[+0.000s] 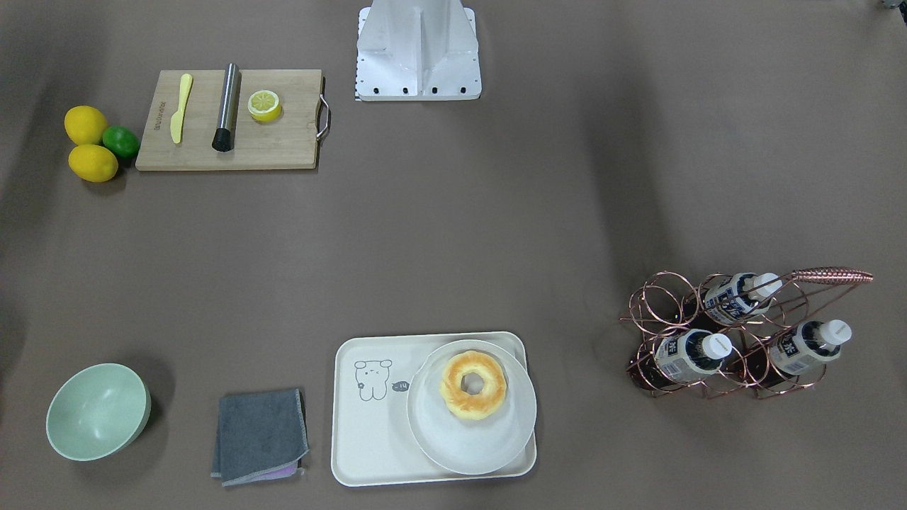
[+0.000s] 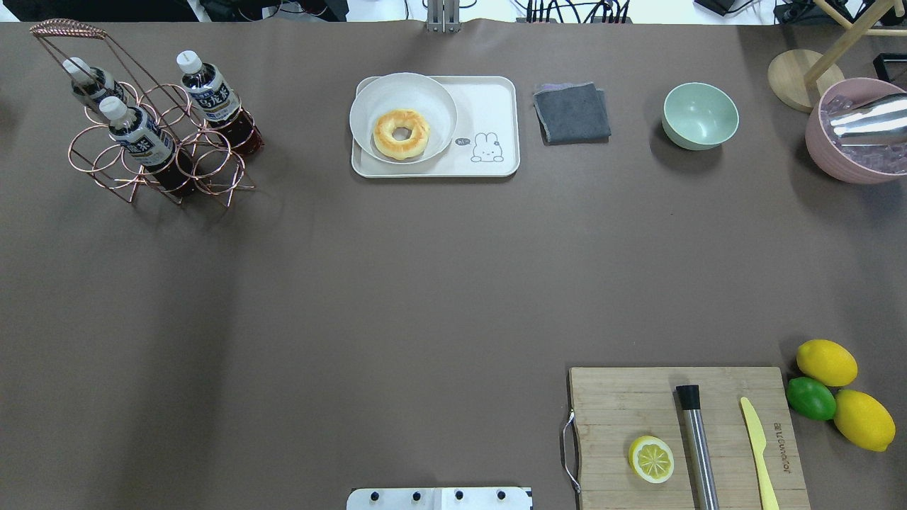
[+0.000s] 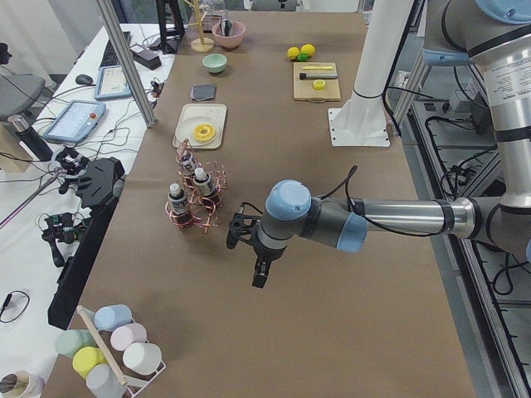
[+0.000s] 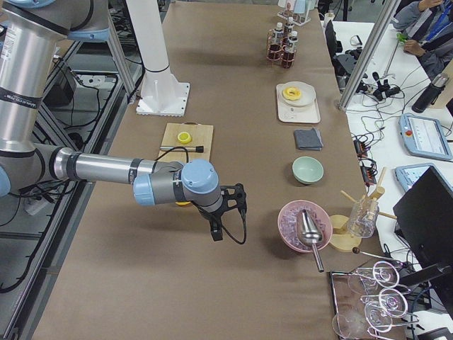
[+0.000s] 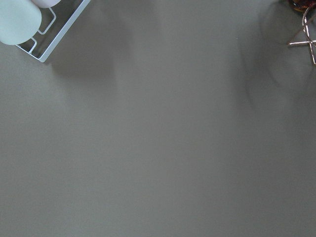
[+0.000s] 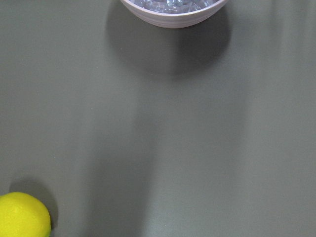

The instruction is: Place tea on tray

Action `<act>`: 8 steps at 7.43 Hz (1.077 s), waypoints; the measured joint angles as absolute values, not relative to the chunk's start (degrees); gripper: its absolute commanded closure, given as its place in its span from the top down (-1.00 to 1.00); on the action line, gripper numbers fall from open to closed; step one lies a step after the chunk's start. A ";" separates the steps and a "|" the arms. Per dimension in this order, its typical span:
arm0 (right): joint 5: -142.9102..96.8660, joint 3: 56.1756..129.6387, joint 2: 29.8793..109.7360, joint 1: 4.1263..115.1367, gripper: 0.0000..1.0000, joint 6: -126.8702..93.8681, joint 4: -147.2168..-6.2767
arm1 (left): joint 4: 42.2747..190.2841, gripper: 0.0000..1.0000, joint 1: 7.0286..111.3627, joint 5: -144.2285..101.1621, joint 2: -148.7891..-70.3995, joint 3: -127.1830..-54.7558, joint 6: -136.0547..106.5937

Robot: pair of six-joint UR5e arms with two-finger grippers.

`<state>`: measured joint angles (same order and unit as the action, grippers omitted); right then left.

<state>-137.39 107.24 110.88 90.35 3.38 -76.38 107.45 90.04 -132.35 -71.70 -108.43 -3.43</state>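
Three tea bottles (image 1: 691, 354) with white caps lie in a copper wire rack (image 2: 106, 152) at the table's far left in the overhead view. The cream tray (image 1: 368, 439) with the cartoon drawing sits at the far middle (image 2: 496, 106). A round plate takes up half of it. My left gripper (image 3: 259, 280) hangs over bare table near the rack (image 3: 195, 195). My right gripper (image 4: 215, 232) hangs over bare table near the pink bowl. Both show only in the side views, and they are open.
A white plate (image 1: 489, 439) with a doughnut (image 1: 472, 384) is on the tray. A grey cloth (image 1: 260, 433) and a green bowl (image 1: 98, 411) lie beside it. A cutting board (image 2: 623, 397) holds a lemon half, a muddler and a knife, with lemons (image 2: 826, 362) nearby. A pink ice bowl (image 2: 836, 156) stands at far right.
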 measured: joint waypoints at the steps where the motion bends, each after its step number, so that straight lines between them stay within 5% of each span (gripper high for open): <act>1: -137.65 107.27 110.90 90.36 1.00 3.32 -76.38 | 108.55 0.95 89.97 -132.36 -70.63 -108.91 -4.02; 8: -138.30 107.29 111.04 90.43 1.00 3.72 -76.28 | 117.15 0.91 87.91 -136.50 -68.33 -109.51 -11.41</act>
<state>-138.30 107.29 111.04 90.43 3.72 -76.28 117.15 87.91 -136.50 -68.33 -109.51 -11.41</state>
